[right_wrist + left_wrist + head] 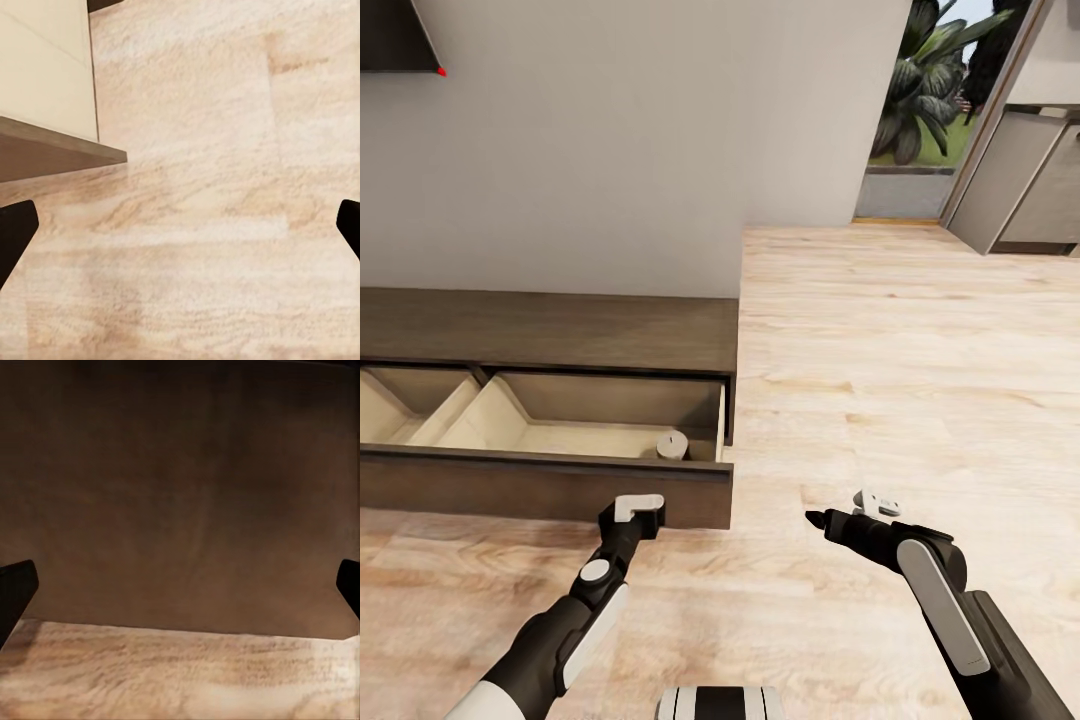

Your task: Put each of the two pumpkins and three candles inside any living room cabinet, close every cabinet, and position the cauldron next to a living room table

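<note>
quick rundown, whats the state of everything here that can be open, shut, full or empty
cabinet: drawer pulled out, open
drawer: open, one candle in its right compartment
candle: upright, in the drawer's front right corner
left gripper: open, empty, right at the drawer front
right gripper: open, empty, over bare floor beside the drawer's corner

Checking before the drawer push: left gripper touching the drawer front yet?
Cannot tell. Head view puts the left gripper against the drawer front with no visible gap; left wrist view shows the panel close ahead, fingertips spread, contact unclear.
</note>
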Available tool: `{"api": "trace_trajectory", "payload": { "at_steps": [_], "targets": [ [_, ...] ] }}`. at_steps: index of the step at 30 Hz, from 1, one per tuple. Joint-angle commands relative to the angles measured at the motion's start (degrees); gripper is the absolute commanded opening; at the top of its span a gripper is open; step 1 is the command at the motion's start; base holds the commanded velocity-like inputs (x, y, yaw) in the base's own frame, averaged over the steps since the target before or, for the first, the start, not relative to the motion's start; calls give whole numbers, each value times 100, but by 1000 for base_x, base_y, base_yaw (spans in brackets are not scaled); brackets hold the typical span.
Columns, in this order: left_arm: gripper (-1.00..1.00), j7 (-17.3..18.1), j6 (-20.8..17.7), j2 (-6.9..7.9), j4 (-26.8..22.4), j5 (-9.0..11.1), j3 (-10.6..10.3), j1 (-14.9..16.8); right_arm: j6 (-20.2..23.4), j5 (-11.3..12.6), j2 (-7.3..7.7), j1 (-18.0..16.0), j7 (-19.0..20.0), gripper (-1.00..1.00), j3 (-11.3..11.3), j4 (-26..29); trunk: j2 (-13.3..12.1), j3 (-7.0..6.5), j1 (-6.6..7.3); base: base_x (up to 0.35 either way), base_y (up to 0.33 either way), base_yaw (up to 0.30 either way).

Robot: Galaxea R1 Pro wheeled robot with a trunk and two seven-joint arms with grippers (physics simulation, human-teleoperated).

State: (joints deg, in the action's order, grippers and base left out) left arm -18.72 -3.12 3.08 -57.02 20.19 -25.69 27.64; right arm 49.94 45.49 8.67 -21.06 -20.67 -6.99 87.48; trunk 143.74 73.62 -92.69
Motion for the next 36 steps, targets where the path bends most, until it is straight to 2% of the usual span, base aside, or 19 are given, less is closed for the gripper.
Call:
{"api": "trace_trajectory", "payload": {
  "at_steps": [1, 5, 7, 10, 24, 36],
  "targets": [
    [100, -52, -22, 8, -11, 35, -33, 4, 7, 56, 4, -4, -60, 100, -9, 6, 2, 4, 1, 0, 0, 0],
    [100, -53, -23, -3, 10, -131, -40, 3, 7, 56, 4, -4, -60, 100, -11, 6, 2, 4, 1, 131, 20, 0],
    [100, -69, -22, -12, 19, -335, -49, 0, 7, 56, 0, -4, -60, 100, -12, 6, 2, 4, 1, 177, 28, 0],
    [100, -116, -22, -10, 23, -430, -57, 2, 7, 56, -4, -4, -60, 100, -13, 6, 2, 4, 1, 63, 10, 0],
    [100, -145, -22, -16, 25, -464, -59, 2, 7, 56, -5, -4, -60, 100, -13, 6, 2, 4, 1, 94, 1, 0],
    [100, -141, -22, -11, 27, -464, -59, 2, 7, 56, -5, -4, -60, 100, -13, 6, 2, 4, 1, 280, 0, 0]
  ]
}}
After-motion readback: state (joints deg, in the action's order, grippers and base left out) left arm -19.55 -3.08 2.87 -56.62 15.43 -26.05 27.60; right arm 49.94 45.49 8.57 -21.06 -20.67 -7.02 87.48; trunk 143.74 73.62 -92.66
